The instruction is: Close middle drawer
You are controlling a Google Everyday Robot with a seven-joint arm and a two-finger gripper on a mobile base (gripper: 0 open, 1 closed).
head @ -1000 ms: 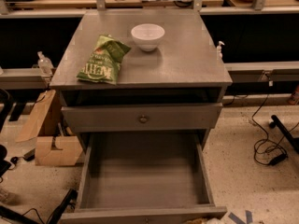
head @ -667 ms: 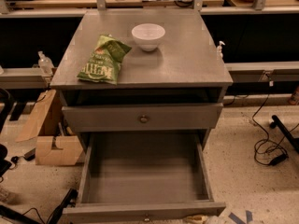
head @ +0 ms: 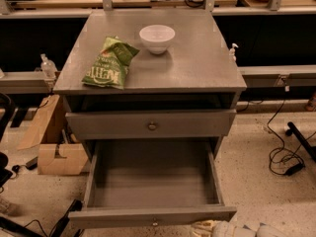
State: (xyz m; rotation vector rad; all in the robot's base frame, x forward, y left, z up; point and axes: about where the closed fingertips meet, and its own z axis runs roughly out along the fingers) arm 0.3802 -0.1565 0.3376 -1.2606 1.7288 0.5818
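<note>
You had the middle drawer standing far out of the grey cabinet, open toward the camera. Its deep plain box showed a bare floor, and its low front panel sat near the bottom edge of the view with 1 small round knob at the centre.

Your gripper showed only as pale shapes at the very bottom of the frame, just below the right part of that front panel. It was closed, but you could not tell whether it touched the panel.

Directly above the open box, the upper drawer sat nearly flush in the cabinet, with 1 brassy knob in the middle of its face.

On the cabinet top you had 2 things:
- a white bowl, upright, toward the back;
- a green chip bag, lying flat to the left of the bowl and near it.

A cardboard box stood on the floor left of the cabinet. Black cables lay on the speckled floor to the right.
</note>
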